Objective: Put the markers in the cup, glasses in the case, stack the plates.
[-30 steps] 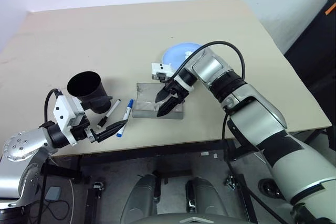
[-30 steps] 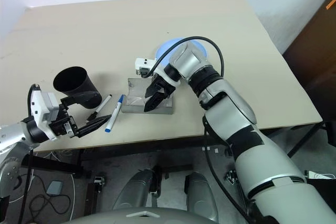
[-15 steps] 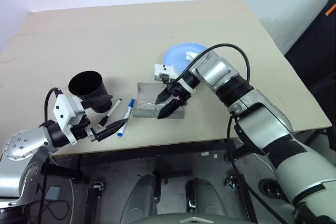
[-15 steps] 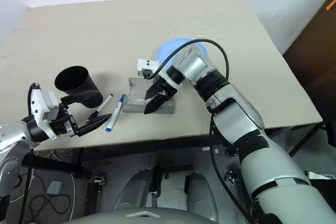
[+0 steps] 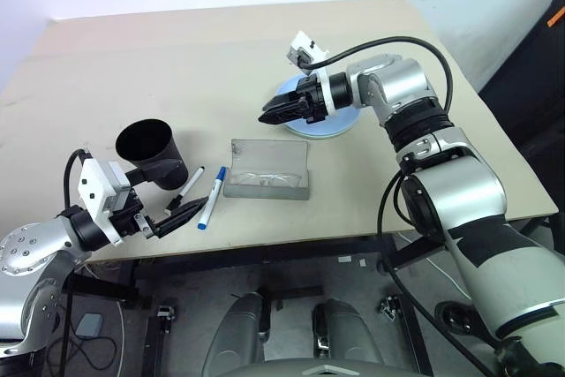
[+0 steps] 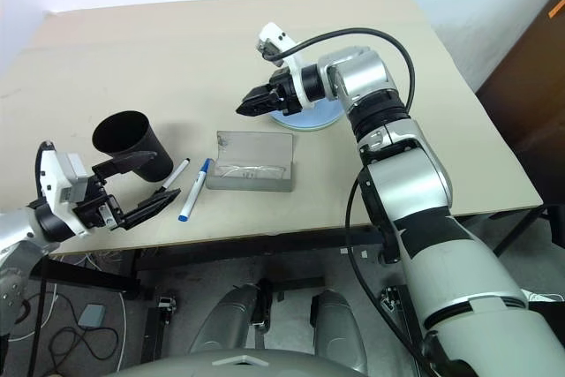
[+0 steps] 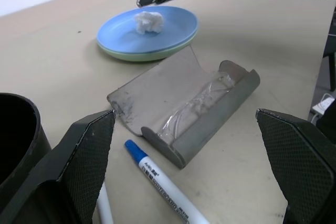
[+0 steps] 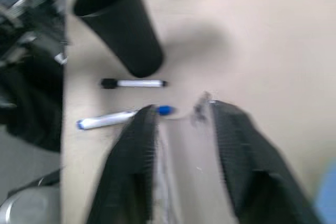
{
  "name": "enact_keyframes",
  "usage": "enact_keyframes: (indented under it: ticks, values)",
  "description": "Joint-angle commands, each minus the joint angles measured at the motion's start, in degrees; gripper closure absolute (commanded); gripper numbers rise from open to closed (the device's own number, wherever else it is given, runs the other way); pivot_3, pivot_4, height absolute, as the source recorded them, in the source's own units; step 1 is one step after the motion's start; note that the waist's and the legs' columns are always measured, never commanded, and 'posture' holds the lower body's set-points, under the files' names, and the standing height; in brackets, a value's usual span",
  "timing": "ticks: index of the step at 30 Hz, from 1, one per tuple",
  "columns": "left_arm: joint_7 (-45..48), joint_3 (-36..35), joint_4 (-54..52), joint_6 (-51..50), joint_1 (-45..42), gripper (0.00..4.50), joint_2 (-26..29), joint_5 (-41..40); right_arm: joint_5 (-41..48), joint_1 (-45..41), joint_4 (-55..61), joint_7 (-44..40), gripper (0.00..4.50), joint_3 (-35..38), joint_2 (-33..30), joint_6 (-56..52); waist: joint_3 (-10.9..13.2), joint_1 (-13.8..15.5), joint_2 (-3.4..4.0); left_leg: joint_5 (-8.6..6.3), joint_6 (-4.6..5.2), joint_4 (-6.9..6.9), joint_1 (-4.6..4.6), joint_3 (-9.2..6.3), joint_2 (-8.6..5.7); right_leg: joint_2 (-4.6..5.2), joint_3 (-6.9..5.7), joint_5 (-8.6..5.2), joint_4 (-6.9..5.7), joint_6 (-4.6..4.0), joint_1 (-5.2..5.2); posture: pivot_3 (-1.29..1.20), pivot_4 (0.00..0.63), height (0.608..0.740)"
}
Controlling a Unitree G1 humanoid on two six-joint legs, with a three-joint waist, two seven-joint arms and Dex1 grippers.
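Note:
The grey case (image 5: 267, 181) lies open near the table's front, with the clear glasses (image 7: 195, 102) inside it. To its left lie the blue-capped marker (image 5: 212, 197) and the black-capped marker (image 5: 185, 189), then the black cup (image 5: 150, 151). Behind the case, the light blue plate (image 5: 331, 119) sits on the mint green plate (image 7: 152, 55). My right gripper (image 5: 267, 116) hovers above the table at the plates' left edge, pointing left, its fingers partly open and closing on nothing. My left gripper (image 5: 189, 211) stands open at the front edge beside the markers, holding nothing.
A crumpled white tissue (image 7: 147, 20) rests on the blue plate. The bare tabletop (image 5: 177, 68) stretches wide behind the cup and the case. The table's front edge (image 5: 291, 240) runs just below the case and markers.
My right gripper has lifted out of the open case, moved back toward the plates, turned to point left, and its fingers have partly closed. The left gripper has kept its place.

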State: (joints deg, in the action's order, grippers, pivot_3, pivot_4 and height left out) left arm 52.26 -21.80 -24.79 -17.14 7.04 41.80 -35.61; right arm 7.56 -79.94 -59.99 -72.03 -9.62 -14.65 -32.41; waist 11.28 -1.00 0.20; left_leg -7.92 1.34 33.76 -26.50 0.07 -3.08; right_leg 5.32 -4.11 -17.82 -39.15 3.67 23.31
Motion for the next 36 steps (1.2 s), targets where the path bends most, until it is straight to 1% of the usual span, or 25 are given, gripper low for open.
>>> enact_keyframes:
  ticks: [1,2,4,7,11,12,16,19,21,27,29,36]
  values:
    - [0.0,-2.3,-1.1,0.3,-0.1,0.00,0.7,-0.9,0.1,-1.7,-2.0,3.3,4.32,2.8,1.3,4.3,0.0,-0.1,0.00,0.00,0.00,0.01,0.00,0.00,0.00,0.00,0.00,0.00,0.00,0.00,0.00,0.00,0.150,0.712]
    - [-0.2,-2.2,-1.2,0.1,-0.3,0.00,0.7,-0.9,-0.4,-1.4,-2.6,4.2,4.46,2.9,1.7,6.3,0.0,-0.2,0.00,0.00,0.01,0.01,0.00,0.00,0.00,0.00,0.00,0.00,0.00,0.00,-0.01,0.00,0.150,0.712]
    - [-0.5,-2.2,-1.4,-0.3,-0.8,0.00,0.9,-1.1,-1.3,-0.6,-3.6,5.9,4.46,2.7,2.9,10.7,0.0,-0.2,0.00,0.01,0.01,0.01,0.01,0.00,0.00,-0.02,0.00,0.00,0.00,0.01,-0.01,0.00,0.150,0.712]
    - [-1.0,-2.2,-1.8,-0.9,-1.2,0.00,1.1,-1.3,-8.7,2.6,-5.3,10.1,4.46,-3.2,4.1,21.6,0.0,-0.2,-0.02,0.01,0.01,0.01,0.02,0.00,0.03,-0.06,0.00,0.00,-0.03,0.01,-0.01,0.00,0.150,0.712]
    - [-1.3,-2.5,-2.0,-1.6,-1.4,0.00,1.1,-1.5,-10.9,3.2,-7.6,9.2,4.46,-3.9,5.3,25.1,0.0,0.0,-0.01,0.01,0.01,0.07,0.02,0.00,0.02,-0.09,0.00,0.01,-0.04,0.01,-0.04,0.00,0.150,0.712]
    - [-1.3,-2.5,-1.8,-1.6,-1.2,0.00,1.0,-1.4,-11.2,2.9,-8.6,10.7,4.46,-3.5,5.7,25.9,0.0,0.0,0.00,0.01,0.02,0.08,0.01,0.00,0.02,-0.10,0.00,0.01,-0.04,0.01,-0.04,0.00,0.150,0.712]
    - [-1.4,-2.7,-1.4,-1.5,-0.3,0.00,0.6,-1.2,-11.9,1.6,-11.6,14.7,4.46,-2.2,6.7,27.1,0.0,-0.1,-0.01,0.01,0.01,0.10,0.04,0.00,0.04,-0.14,0.05,0.02,-0.07,-0.02,-0.04,0.00,0.150,0.712]
    - [-1.5,-2.7,-1.8,-1.0,0.7,0.00,0.3,-0.6,-11.0,0.1,-12.6,14.3,4.46,-0.3,7.0,26.7,0.0,-0.2,0.00,0.01,0.00,0.09,0.04,0.00,0.10,-0.20,0.07,0.02,-0.08,-0.05,-0.02,0.00,0.150,0.712]
    - [-2.2,-3.0,-3.0,-1.1,1.6,0.00,-0.2,-1.0,-10.3,-1.1,-12.9,12.5,4.46,0.8,6.7,26.2,0.0,-0.2,0.00,0.01,0.00,0.08,0.04,0.00,0.13,-0.24,0.10,0.02,-0.08,-0.05,0.00,0.00,0.150,0.712]
    - [-4.1,-2.9,-5.7,-1.7,2.6,0.00,-0.7,-0.9,-16.0,-0.8,-14.6,13.7,4.46,-2.4,6.1,27.5,0.0,0.0,0.00,0.01,-0.01,0.08,0.05,0.00,0.14,-0.24,0.12,0.01,-0.07,-0.10,0.00,0.00,0.150,0.712]
    - [-4.7,-2.8,-6.0,-2.0,2.3,0.00,-0.6,-1.0,-17.4,-0.5,-14.9,13.3,4.46,-3.3,6.1,27.9,0.0,0.0,0.00,0.01,-0.01,0.09,0.04,0.00,0.14,-0.24,0.13,-0.04,-0.07,-0.27,0.02,0.00,0.150,0.712]
    - [-5.1,-2.6,-6.2,-2.8,1.9,0.00,-0.2,-1.2,-18.9,-0.7,-16.0,16.1,4.46,-2.5,6.3,26.9,0.0,-0.1,0.00,0.01,-0.01,0.08,0.05,0.00,0.16,-0.31,0.21,0.04,-0.07,-0.22,0.05,0.00,0.150,0.712]
